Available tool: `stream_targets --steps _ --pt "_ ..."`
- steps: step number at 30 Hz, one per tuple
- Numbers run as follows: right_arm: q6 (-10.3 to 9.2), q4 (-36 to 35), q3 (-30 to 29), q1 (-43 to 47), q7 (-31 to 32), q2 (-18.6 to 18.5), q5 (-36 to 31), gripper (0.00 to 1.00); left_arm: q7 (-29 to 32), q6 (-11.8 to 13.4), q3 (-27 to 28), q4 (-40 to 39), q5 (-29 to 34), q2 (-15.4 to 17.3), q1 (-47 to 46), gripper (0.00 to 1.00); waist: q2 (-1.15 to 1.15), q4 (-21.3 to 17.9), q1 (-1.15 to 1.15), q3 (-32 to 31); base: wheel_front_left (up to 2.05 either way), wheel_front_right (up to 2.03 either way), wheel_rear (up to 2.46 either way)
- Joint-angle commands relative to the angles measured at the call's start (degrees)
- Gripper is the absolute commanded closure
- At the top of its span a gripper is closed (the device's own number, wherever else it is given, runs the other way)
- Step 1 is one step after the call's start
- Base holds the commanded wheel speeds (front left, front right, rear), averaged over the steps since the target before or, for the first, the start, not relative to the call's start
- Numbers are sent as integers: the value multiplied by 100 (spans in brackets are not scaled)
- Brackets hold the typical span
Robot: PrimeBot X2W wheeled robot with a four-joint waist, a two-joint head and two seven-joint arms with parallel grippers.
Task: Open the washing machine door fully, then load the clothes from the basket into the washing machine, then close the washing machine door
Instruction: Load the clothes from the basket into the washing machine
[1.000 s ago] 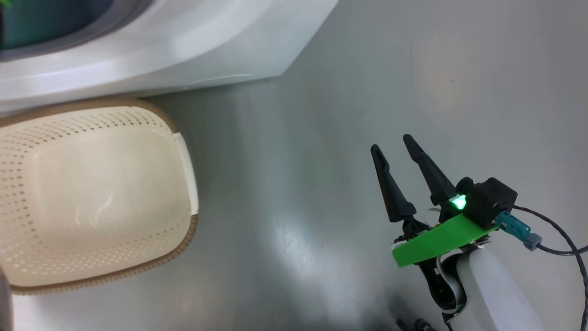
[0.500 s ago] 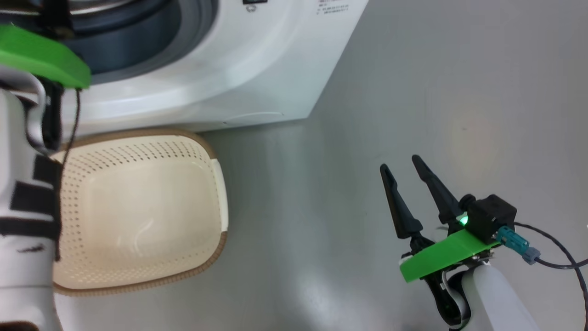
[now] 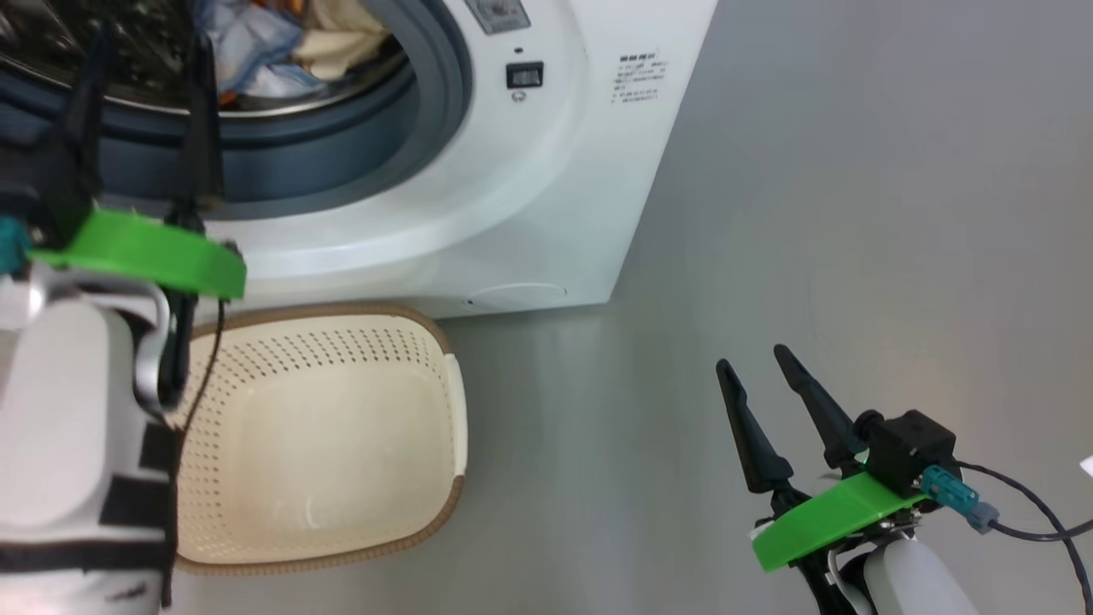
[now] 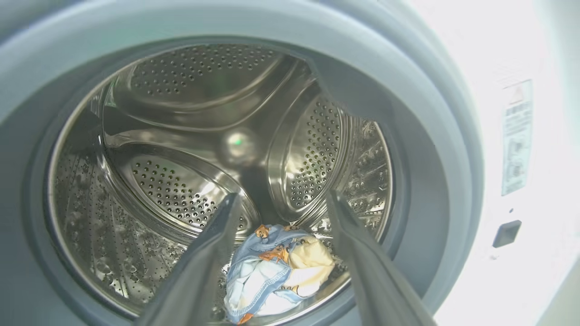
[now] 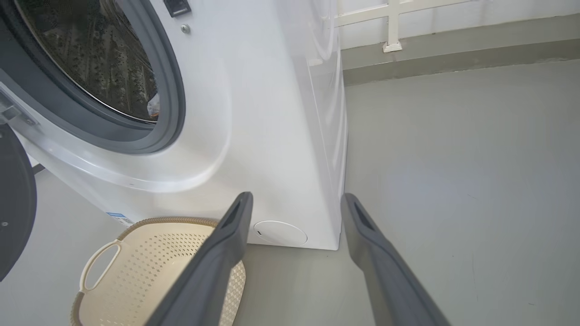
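The white washing machine [image 3: 529, 196] has its drum mouth uncovered. Blue and cream clothes [image 3: 282, 38] lie at the bottom of the steel drum [image 4: 190, 149], seen as a bundle with orange prints [image 4: 276, 271]. My left gripper [image 3: 145, 60] is open in front of the drum mouth and points in at the clothes without touching them [image 4: 283, 197]. The cream basket [image 3: 341, 314] stands on the floor against the machine's foot with nothing in it. The washing machine door [image 5: 16, 203] shows as a dark rim swung out at the left. My right gripper [image 3: 753, 359] hangs open over bare floor.
Grey floor [image 3: 854, 213] stretches to the right of the machine. A low wall step and a white frame [image 5: 392, 27] stand behind it. A cable [image 3: 1033, 512] trails from my right wrist. The basket's handle [image 5: 97, 267] faces the open door.
The head camera has swung up and left, so machine and basket slid down and right in the picture. My left arm has come into view before the drum. The right gripper stays open.
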Motion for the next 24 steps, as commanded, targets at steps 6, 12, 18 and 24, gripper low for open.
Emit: stream_targets --steps 6,12,18,24 --pt "9 -130 149 289 -27 37 -47 0 -29 78 237 -781 129 170 864 0 0 171 0 -553 0 0 0" --pt "9 -113 139 467 -27 37 -58 0 -29 143 463 -1520 175 126 1830 0 0 178 0 -863 0 0 0" --pt "9 -86 94 616 -27 37 -57 0 -29 216 656 -1822 186 12 2631 0 0 169 0 -1148 0 0 0" --pt "9 -59 62 778 -27 37 -51 0 -29 284 808 -2022 212 -72 3320 0 0 143 0 -1376 0 0 0"
